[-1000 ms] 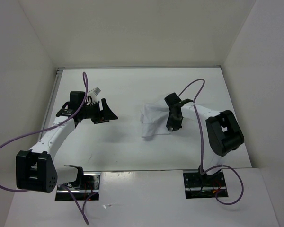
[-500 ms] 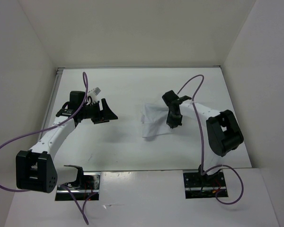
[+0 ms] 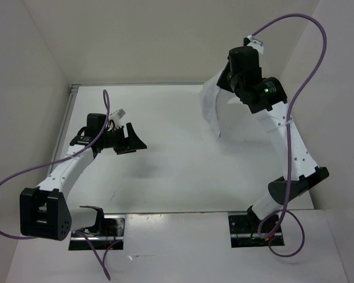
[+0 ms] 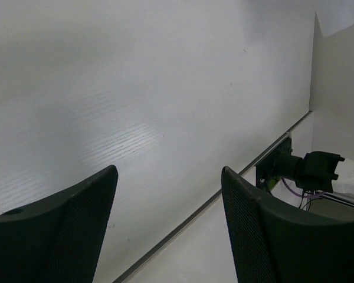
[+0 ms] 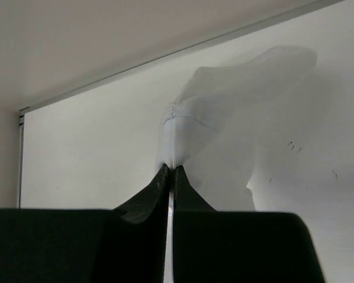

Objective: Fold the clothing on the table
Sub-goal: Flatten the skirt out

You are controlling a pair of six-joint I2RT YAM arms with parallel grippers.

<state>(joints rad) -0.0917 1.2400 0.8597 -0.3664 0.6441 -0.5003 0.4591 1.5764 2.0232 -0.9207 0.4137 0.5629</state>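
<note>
white, matte and smooth, the table (image 3: 177, 177) fills most of the overhead view, boxed in by plain white walls (image 3: 165, 41) at the back and on both sides. the right arm (image 3: 283, 135) is the tallest thing on it: it rises from its base at the near edge and reaches up toward the far right of the table, wrist high. the left arm (image 3: 71, 168) lies low over the left side of the table, stretched away from its base with its wrist pointing toward the middle.

the clothing (image 3: 211, 109), a thin plain white cloth, hangs in a narrow, gathered drape from the right gripper (image 3: 223, 84), over the far right part of the table near the back wall. most of it is clear of the surface; whether its lowest tip touches the table cannot be told. the right wrist view shows the two black fingers (image 5: 147, 200) pressed tight together with a bunched edge of the cloth pinched at their tips, the rest of the fabric falling away beyond them, its soft shadow on the table.

the left gripper (image 3: 131, 139) holds nothing. its jaws stand wide apart, and the left wrist view shows only bare table between them. it is well apart from the clothing.

purple cables (image 3: 301, 15) loop from both arms.
</note>
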